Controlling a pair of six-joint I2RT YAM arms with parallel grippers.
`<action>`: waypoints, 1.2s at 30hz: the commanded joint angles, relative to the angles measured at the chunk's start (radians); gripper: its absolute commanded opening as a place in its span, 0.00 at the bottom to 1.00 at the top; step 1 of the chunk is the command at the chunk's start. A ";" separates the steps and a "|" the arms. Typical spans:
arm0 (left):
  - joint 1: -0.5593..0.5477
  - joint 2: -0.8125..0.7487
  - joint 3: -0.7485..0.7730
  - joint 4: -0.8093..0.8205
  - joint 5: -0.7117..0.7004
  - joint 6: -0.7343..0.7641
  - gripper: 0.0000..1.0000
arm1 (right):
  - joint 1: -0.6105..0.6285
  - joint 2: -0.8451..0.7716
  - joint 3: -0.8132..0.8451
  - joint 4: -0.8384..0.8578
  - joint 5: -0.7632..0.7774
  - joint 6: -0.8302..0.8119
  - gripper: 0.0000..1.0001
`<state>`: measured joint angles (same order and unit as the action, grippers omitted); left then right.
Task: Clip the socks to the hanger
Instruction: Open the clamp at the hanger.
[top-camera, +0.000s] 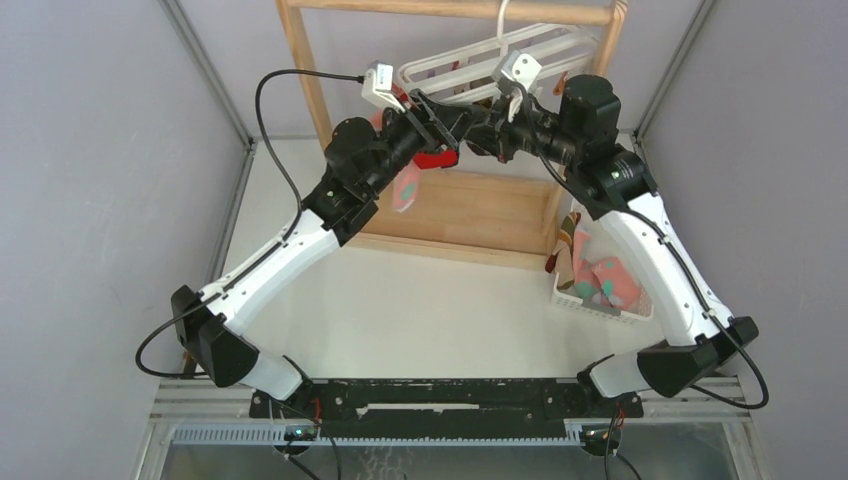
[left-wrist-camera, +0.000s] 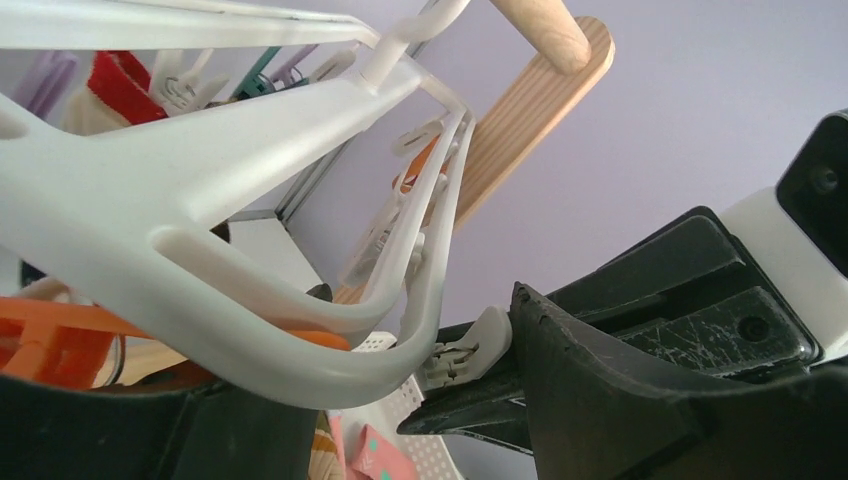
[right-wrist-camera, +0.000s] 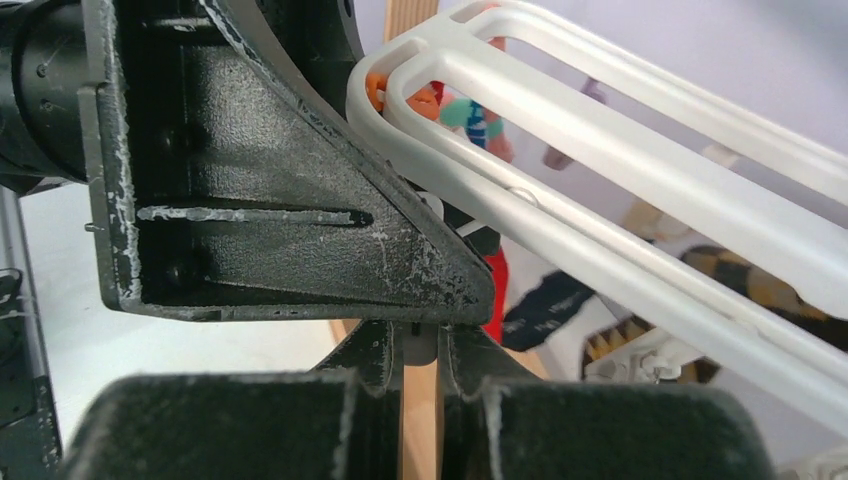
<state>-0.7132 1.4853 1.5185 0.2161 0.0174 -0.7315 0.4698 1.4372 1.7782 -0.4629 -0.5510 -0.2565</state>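
Note:
The white hanger (top-camera: 480, 58) hangs from the wooden rack, and both grippers meet under its near corner. My right gripper (right-wrist-camera: 420, 345) is shut on one small white clip (left-wrist-camera: 470, 348) of the hanger. My left gripper (left-wrist-camera: 360, 350) is open, and the hanger's rounded corner (left-wrist-camera: 300, 385) lies between its fingers. A pink dotted sock (top-camera: 407, 190) and a red piece (top-camera: 435, 158) hang just under the left gripper (top-camera: 432, 120). A red sock (left-wrist-camera: 120, 85) is clipped higher up. A dark sock (right-wrist-camera: 545, 305) and a striped sock (right-wrist-camera: 740, 275) hang behind the frame.
The tall wooden rack (top-camera: 310, 90) stands on a wooden base (top-camera: 480, 215) at the back. A white slatted basket (top-camera: 640, 318) with several socks sits at the right, close to the right arm. Orange clips (left-wrist-camera: 50, 340) crowd the left finger.

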 joint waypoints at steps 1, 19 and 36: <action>0.002 -0.017 0.045 0.004 -0.045 0.038 0.70 | 0.039 -0.118 -0.075 0.113 0.035 -0.004 0.00; 0.003 -0.003 0.058 0.051 -0.067 -0.008 0.59 | 0.073 -0.251 -0.220 0.100 0.125 -0.026 0.00; 0.000 0.013 0.041 0.123 -0.035 -0.065 0.00 | 0.077 -0.303 -0.279 0.108 0.161 -0.019 0.00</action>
<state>-0.7509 1.4887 1.5185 0.2749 0.0628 -0.7685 0.5198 1.2217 1.5188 -0.2863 -0.3210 -0.2905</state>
